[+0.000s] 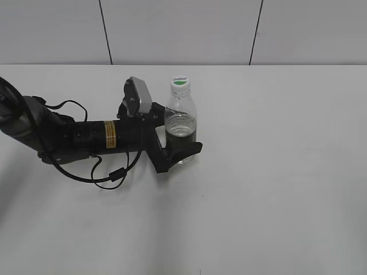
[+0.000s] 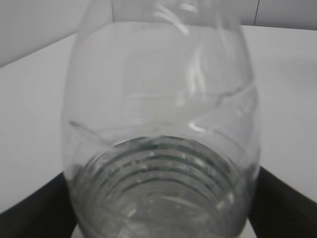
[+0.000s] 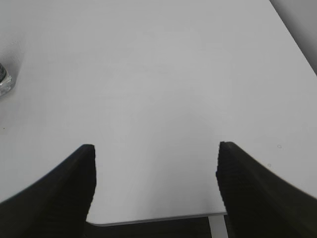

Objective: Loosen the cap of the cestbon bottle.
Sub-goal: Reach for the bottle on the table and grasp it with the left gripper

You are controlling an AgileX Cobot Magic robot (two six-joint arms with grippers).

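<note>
The cestbon bottle point(image 1: 180, 117) stands upright on the white table, clear, with water in its lower part. Its white cap point(image 1: 180, 83) with a green mark is on top. My left gripper point(image 1: 180, 150) reaches in from the left, and its black fingers press both sides of the bottle's lower body. In the left wrist view the bottle point(image 2: 158, 124) fills the frame between the fingers of the left gripper point(image 2: 161, 213), and the cap is out of view. My right gripper point(image 3: 156, 163) is open and empty above the table's edge. It does not show in the exterior view.
The left arm, with its cable loops point(image 1: 109, 175), lies low over the table's left side. The white table point(image 1: 275, 172) spreads to the right and front. The bottle's base point(image 3: 4, 79) shows at the far left of the right wrist view.
</note>
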